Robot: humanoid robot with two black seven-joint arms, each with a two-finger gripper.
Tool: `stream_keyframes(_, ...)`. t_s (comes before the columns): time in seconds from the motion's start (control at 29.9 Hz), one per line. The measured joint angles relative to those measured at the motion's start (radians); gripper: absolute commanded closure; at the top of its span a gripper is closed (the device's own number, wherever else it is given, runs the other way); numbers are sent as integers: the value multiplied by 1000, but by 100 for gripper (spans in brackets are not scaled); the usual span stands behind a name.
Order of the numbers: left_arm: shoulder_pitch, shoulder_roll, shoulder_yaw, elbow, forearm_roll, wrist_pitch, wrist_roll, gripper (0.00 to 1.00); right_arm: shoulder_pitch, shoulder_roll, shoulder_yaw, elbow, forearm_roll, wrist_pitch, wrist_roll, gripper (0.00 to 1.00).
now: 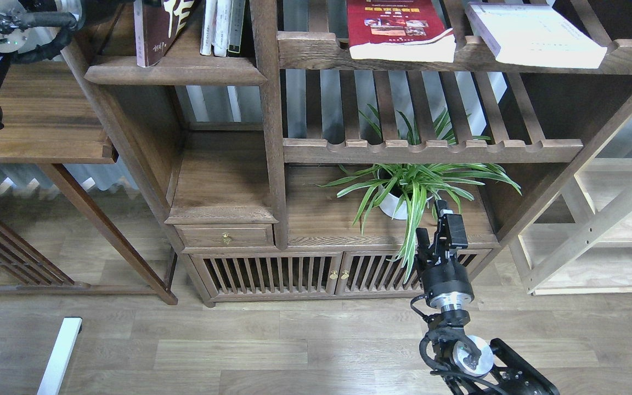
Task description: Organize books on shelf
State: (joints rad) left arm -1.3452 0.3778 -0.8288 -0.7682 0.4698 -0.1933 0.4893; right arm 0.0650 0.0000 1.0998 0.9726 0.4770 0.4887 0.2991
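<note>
The maroon book (157, 30) leans rightward on the shelf (176, 71); right pincer (438, 227) released, left pincer's state hidden.

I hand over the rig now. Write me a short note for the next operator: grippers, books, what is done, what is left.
Right gripper: low by the potted plant, holds nothing; open.
Left gripper: not visible; only the arm's thick parts show at top left.
Maroon book: upright, leaning, on the solid shelf beside other books.
Red book and white book: lying flat on the slatted rack.
Left: move those two to the shelf.
</note>
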Motion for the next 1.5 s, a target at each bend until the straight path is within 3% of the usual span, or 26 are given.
stream_keyframes(0.17, -24, -2, -1, 1, 0, 0, 0, 90, 0, 0, 0, 0, 0, 0, 0, 1)
stream_keyframes(0.4, -35, -5, -1, -3, 0, 2, 0, 80, 0, 0, 0, 0, 0, 0, 0, 1)
stream_keyframes(0.53, -36, -7, -1, -4, 2, 9, -1, 64, 0, 0, 0, 1, 0, 0, 0, 1)
stream_keyframes(0.7, -37, -11, 4, -2, 3, 16, -1, 52, 0, 0, 1, 1, 0, 0, 0, 1)
stream_keyframes(1.5, -74, -92, -84, -5, -11, 43, -1, 45, -6, 0, 2, 2, 0, 0, 2, 1)
